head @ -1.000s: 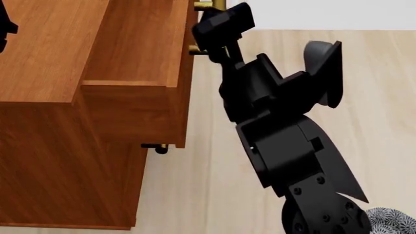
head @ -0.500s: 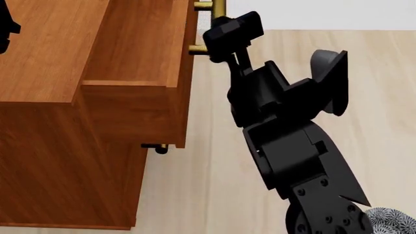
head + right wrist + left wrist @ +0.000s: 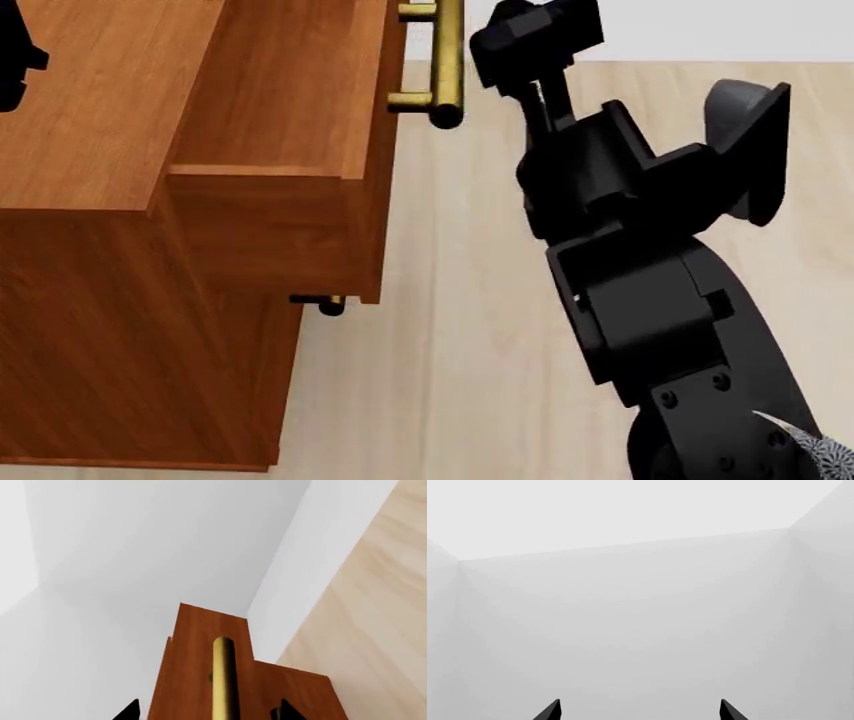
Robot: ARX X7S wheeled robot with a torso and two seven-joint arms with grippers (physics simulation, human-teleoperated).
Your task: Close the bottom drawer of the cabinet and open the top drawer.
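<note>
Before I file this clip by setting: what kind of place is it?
Probably a bare simulated room: a wooden cabinet with brass-handled drawers stands on a pale plank floor by plain white walls.

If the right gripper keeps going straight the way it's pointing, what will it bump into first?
Probably the brass handle of the top drawer: in the right wrist view it runs right between the right gripper's open jaws. How near it is, I can't tell.

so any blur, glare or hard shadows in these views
Head view: sharp and evenly lit, a soft sheen along the brass handle, slight shading under the top drawer. Right wrist view: crisp, the cabinet wood flatly lit. Left wrist view: only pale walls with faint corner shading, left gripper tips sharp.
</note>
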